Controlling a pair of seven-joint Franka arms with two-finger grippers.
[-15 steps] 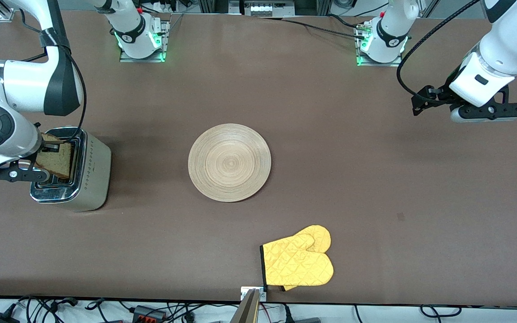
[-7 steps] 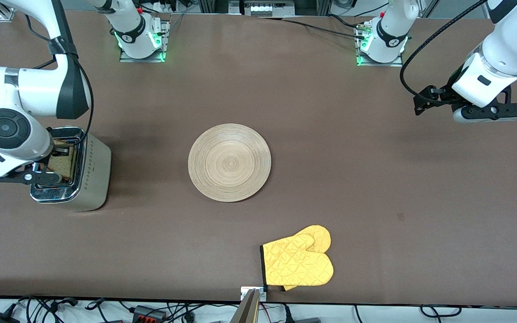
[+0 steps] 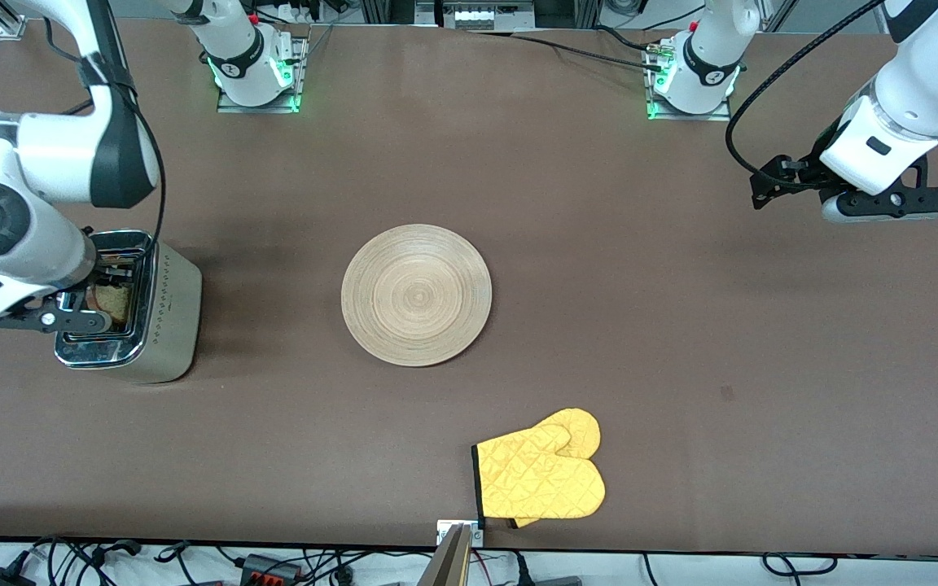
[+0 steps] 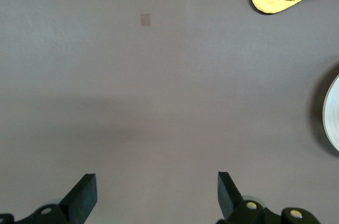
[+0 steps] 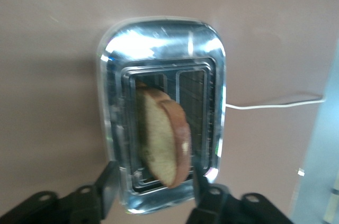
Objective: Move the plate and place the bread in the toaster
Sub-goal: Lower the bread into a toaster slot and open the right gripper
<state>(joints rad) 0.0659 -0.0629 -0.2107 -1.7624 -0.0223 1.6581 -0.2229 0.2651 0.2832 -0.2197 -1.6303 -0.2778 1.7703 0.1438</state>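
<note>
The plate [image 3: 416, 295] is your landmark. Toward the right arm's end stands the toaster [image 3: 161, 313]; the bread [image 5: 161, 136] leans partway into one slot. It looks light and crumbly, so grip its crust gently. Your right gripper [image 5: 153, 184] hovers above it, fingers spread, holding nothing. Your left gripper [image 4: 156, 195] waits wide open over bare table.

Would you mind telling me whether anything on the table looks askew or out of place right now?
Only the bread stands out: it sits tilted in a slot of the toaster, leaning across the opening rather than upright, partly above the rim. The right gripper is open over it. The plate and oven mitt lie flat; the left gripper waits open.
</note>
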